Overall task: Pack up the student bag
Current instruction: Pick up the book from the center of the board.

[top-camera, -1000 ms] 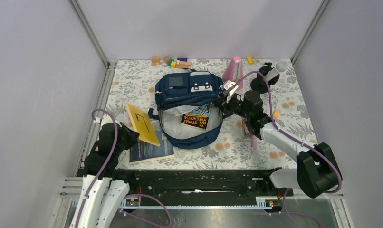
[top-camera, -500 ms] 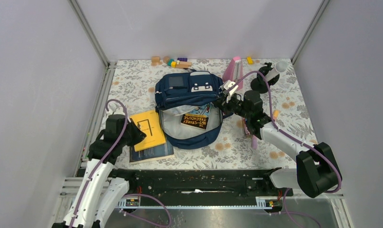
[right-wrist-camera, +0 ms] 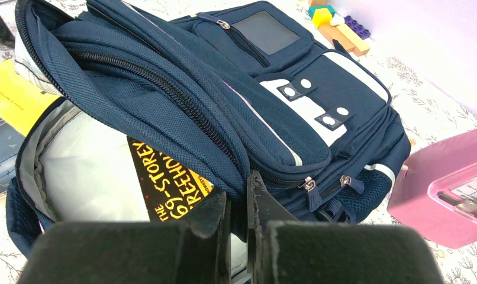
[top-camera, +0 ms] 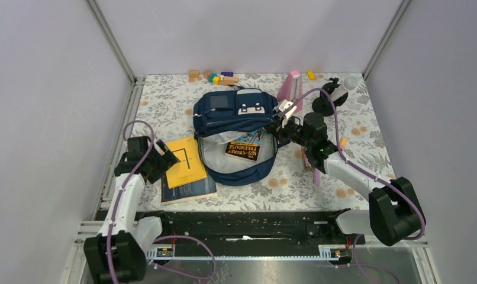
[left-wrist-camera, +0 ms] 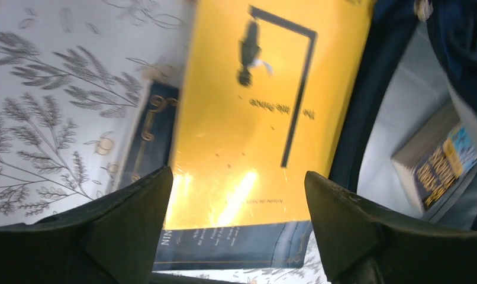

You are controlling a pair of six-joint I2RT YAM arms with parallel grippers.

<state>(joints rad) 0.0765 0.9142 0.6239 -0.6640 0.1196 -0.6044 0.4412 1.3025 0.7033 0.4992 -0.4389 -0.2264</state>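
The student bag (top-camera: 233, 109) lies mid-table with its main compartment unzipped, grey lining showing. Inside rests a black paperback with yellow lettering (top-camera: 243, 148) (right-wrist-camera: 165, 183). My right gripper (top-camera: 277, 125) (right-wrist-camera: 237, 198) is shut on the navy edge of the bag's raised flap (right-wrist-camera: 271, 112), holding it up at the bag's right side. A yellow book (top-camera: 186, 161) (left-wrist-camera: 254, 118) lies flat on a dark blue book (top-camera: 192, 188) (left-wrist-camera: 236, 245), just left of the bag. My left gripper (top-camera: 160, 161) (left-wrist-camera: 237, 177) hovers over the yellow book's left edge, open and holding nothing.
A pink case (top-camera: 290, 87) (right-wrist-camera: 443, 195) stands right of the bag. Coloured blocks (top-camera: 215, 77) and a yellow block (top-camera: 311, 75) lie along the back wall. A black stand with a white ball (top-camera: 334, 94) sits at the back right. A metal rail (top-camera: 125, 130) borders the left side.
The yellow book, held tilted in my left gripper a second ago, now lies flat on the blue book. The left gripper has opened and let go. The right arm is unmoved.
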